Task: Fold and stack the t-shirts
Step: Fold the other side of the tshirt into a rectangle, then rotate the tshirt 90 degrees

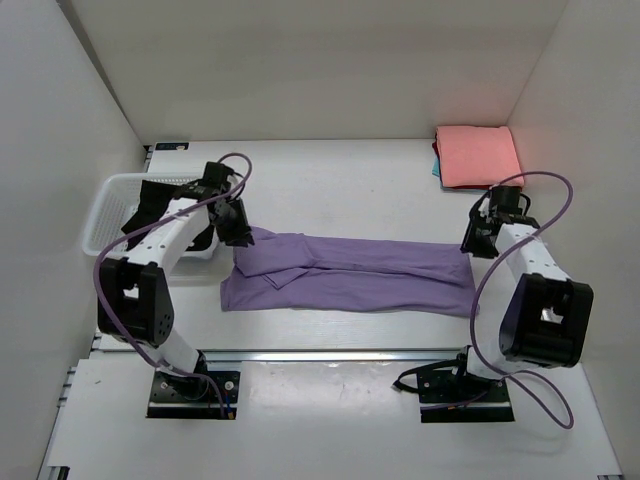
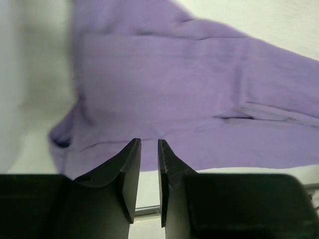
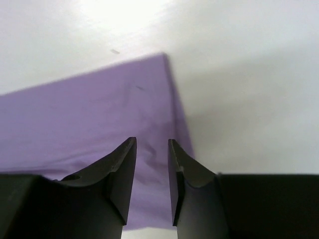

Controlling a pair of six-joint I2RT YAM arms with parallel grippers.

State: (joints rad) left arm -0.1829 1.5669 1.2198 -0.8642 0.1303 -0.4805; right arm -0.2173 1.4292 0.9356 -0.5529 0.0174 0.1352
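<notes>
A lilac-purple t-shirt lies flat across the middle of the table as a long folded band. My left gripper hovers just above its left end, the jaws a little apart with nothing between them. In the left wrist view, the left gripper has the lilac cloth spread beyond its tips. My right gripper is over the shirt's right end, open and empty. In the right wrist view, the right gripper sits above the lilac corner. A folded salmon-pink t-shirt rests at the back right, with a teal edge under it.
A white lattice basket stands at the left, behind my left arm, with something black inside. White walls close in the table on the left, back and right. A metal rail runs along the near edge.
</notes>
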